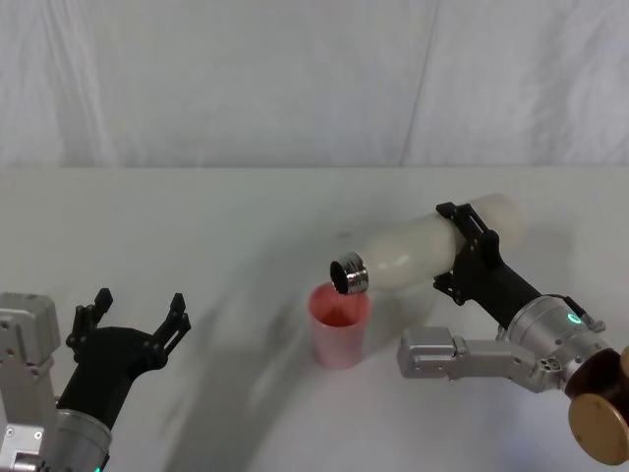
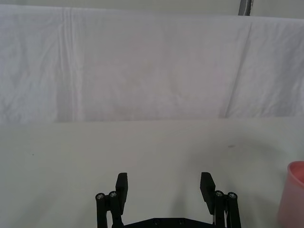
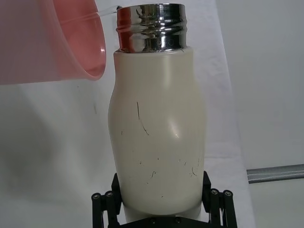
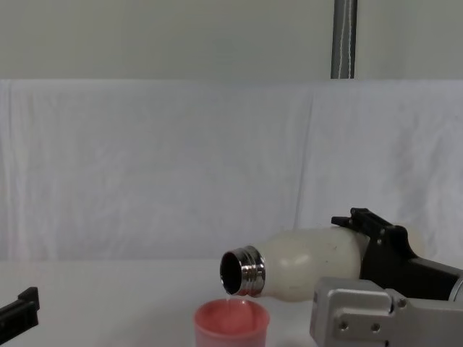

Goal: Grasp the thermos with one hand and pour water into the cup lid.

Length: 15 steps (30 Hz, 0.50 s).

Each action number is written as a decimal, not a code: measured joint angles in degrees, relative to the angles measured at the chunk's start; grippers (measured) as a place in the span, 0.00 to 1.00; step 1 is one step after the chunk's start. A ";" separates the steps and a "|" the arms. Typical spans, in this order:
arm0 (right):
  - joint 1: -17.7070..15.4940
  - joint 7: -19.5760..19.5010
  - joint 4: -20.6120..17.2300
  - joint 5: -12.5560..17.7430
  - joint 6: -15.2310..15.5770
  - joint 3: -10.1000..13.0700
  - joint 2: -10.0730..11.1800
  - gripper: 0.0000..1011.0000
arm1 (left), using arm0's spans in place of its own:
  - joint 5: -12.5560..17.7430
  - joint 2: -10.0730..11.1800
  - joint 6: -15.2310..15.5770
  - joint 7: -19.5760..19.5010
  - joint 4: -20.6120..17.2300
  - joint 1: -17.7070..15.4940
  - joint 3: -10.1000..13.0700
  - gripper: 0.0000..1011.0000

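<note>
**Bottle tipped over the pink cup**

The thermos (image 1: 423, 248), cream-white with a shiny steel neck, lies nearly level, its long axis running from the right gripper (image 1: 470, 254) down-left to the mouth just above the cup lid (image 1: 340, 324) on the table (image 1: 197, 216). The jaws clamp its rear body. Water (image 4: 230, 298) trickles thinly (hard to make out). The left gripper (image 1: 138, 313) waits spread open, well apart

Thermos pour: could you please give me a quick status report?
Right end effector shut on thermos, tipped, neck over pink cup lid. Thin water stream falling in. Left end effector open, idle at near left. Nothing in the way.
</note>
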 joint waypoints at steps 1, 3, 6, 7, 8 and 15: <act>0.00 0.00 0.00 0.00 0.00 0.00 0.00 0.95 | 0.00 0.00 0.00 0.00 0.00 0.00 0.00 0.99; -0.02 0.00 0.03 0.00 0.02 -0.02 -0.02 0.95 | 0.00 0.00 0.00 0.00 0.00 0.00 0.00 0.99; -0.03 0.00 0.03 0.00 0.03 -0.02 -0.02 0.95 | 0.00 0.00 0.00 0.00 0.00 0.00 0.00 0.99; -0.05 0.00 0.03 0.00 0.03 -0.02 -0.02 0.95 | 0.00 0.00 0.00 0.00 0.00 0.00 0.00 0.99; -0.05 0.00 0.04 0.00 0.03 -0.02 -0.01 0.95 | 0.00 0.00 0.00 0.00 0.00 0.00 0.00 0.99; -0.07 -0.08 0.16 -0.01 0.01 -0.03 -0.01 0.95 | 0.00 0.00 0.00 0.00 0.00 0.00 0.00 0.99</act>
